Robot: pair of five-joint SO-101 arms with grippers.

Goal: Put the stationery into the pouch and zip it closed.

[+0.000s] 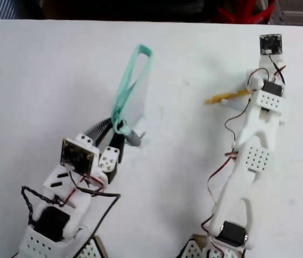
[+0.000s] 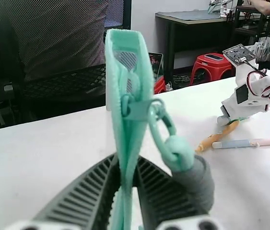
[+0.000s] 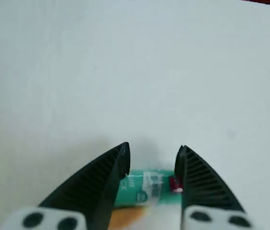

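Left arm low at 7 o'clock of table (image 1: pixel 43 80). Left gripper (image 2: pixel 127 167) pinches end of teal pouch (image 1: pixel 132 80); pouch on edge, pointing to 12 o'clock. Right arm stretched toward 1 o'clock. Right gripper (image 3: pixel 151 153) jaws spread, green-labelled stick (image 3: pixel 144 188) between them. Left wrist view adds grey zipper bead (image 2: pixel 192 177) and pale pen (image 2: pixel 240 143) beside orange pencil (image 1: pixel 224 98).

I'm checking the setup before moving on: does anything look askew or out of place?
The pouch stands on edge, pinched upright in the left pincer rather than lying flat. The yellow pencil lies on the table outside it, by the right pincer. Nothing looks spilled or damaged.
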